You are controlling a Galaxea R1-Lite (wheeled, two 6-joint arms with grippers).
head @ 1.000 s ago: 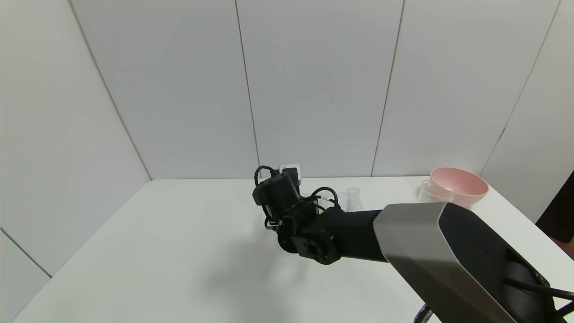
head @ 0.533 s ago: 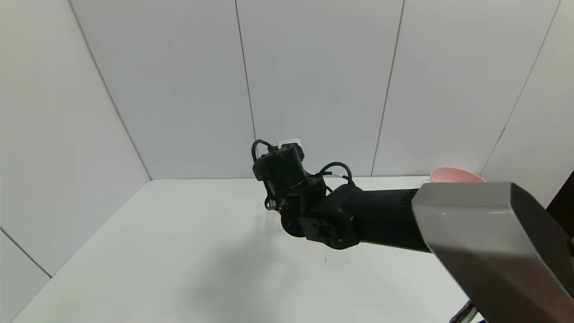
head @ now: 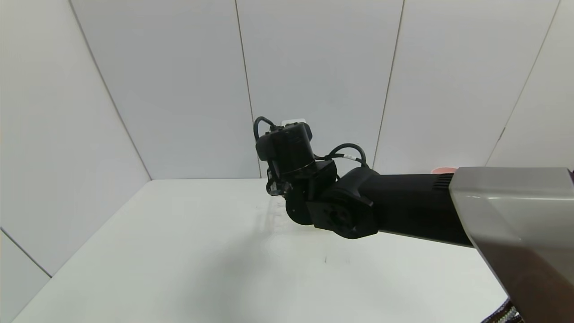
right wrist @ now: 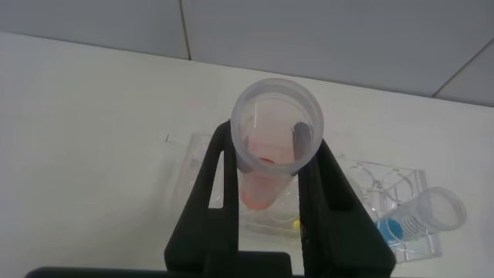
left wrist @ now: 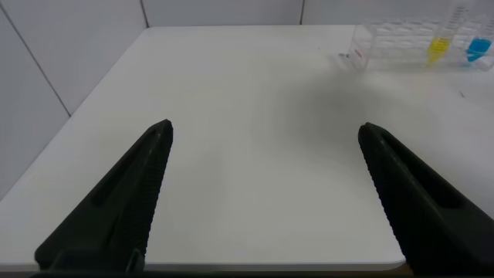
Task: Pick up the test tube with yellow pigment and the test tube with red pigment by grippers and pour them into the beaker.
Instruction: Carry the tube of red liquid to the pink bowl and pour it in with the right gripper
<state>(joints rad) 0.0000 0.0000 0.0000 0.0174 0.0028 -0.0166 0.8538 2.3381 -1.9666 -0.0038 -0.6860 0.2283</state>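
Note:
My right gripper (right wrist: 272, 145) is shut on the test tube with red pigment (right wrist: 265, 184) and holds it upright above the clear rack (right wrist: 369, 182). In the head view my right wrist (head: 289, 154) hides the tube and the rack. The test tube with yellow pigment (left wrist: 438, 49) stands in the rack (left wrist: 386, 40), and only a yellow speck (right wrist: 297, 224) of it shows past the right fingers. My left gripper (left wrist: 265, 130) is open and empty, well above the table's near part, far from the rack. The beaker is hidden behind my right arm (head: 403, 211).
A blue-liquid tube (left wrist: 478, 49) stands in the rack beside the yellow one, and it also shows in the right wrist view (right wrist: 407, 222). Only a sliver of the pink bowl (head: 444, 170) shows above my right arm. White walls close the table's back and left.
My right arm has risen and lifted the red tube up out of the rack. The arm now covers the beaker and most of the pink bowl in the head view.

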